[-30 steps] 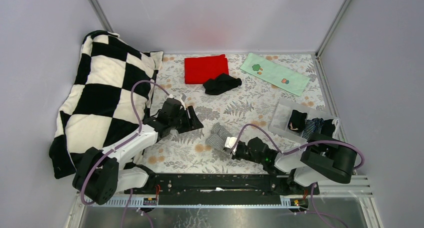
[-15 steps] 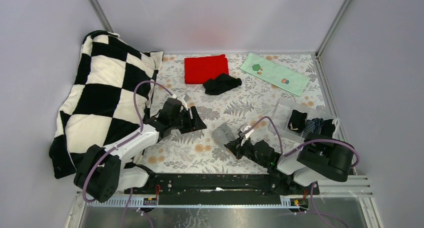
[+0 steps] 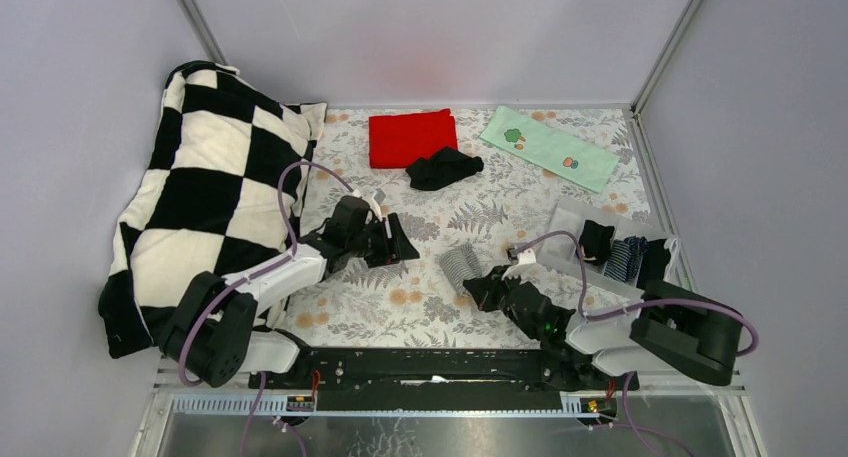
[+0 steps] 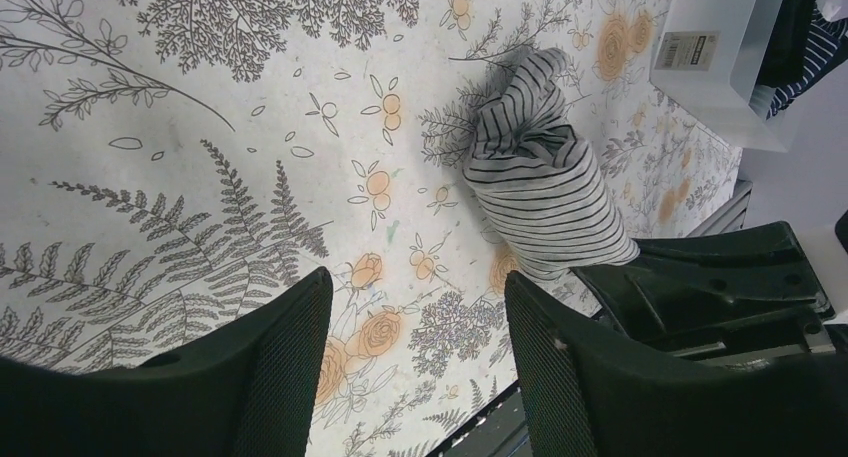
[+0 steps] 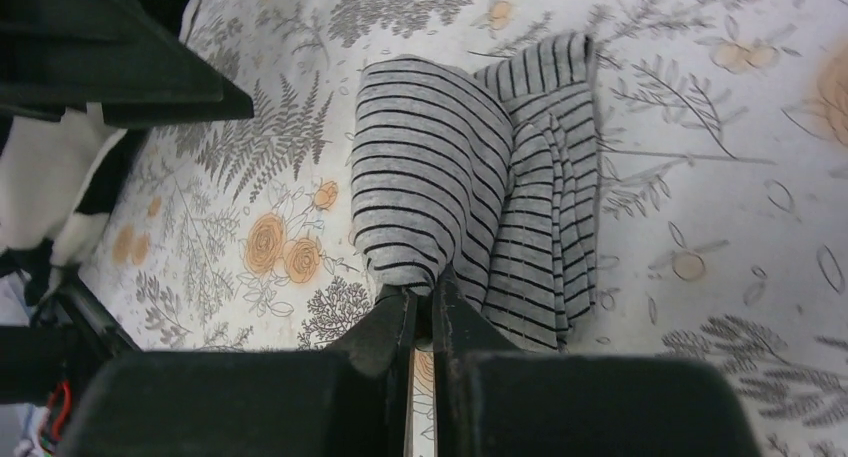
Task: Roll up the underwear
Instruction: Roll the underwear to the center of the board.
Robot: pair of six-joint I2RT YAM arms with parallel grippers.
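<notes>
Rightward is where the grey pinstriped underwear has gone since a second ago, carried with the right gripper from nearer the middle of the flowered table cover towards the white tray. It is a loose roll, one end tucked and layered, the other flaring into a flat tail that lies on the cover. Its underside cannot be seen.

That gripper's fingers are pressed together, and the near end of the roll comes down right into their tips, a thin fold of cloth nipped there. From above, those tips blend into the arm's dark body and are hard to pick out.

Across the roll, well apart from it, the left gripper hangs over bare cover with its fingers spread wide and nothing between them. It too has edged a little to the right. Its wrist view crops both fingers at the bottom edge.

Inside the tray sit a black bundle and a blue-striped bundle. What they are cannot be made out, and the right arm's cable and body cover the tray's near corner.

Farther back, black underwear lies crumpled, touching the corner of the red cloth. A green cloth lies flat to the right, and a checked pillow leans at the left wall.
</notes>
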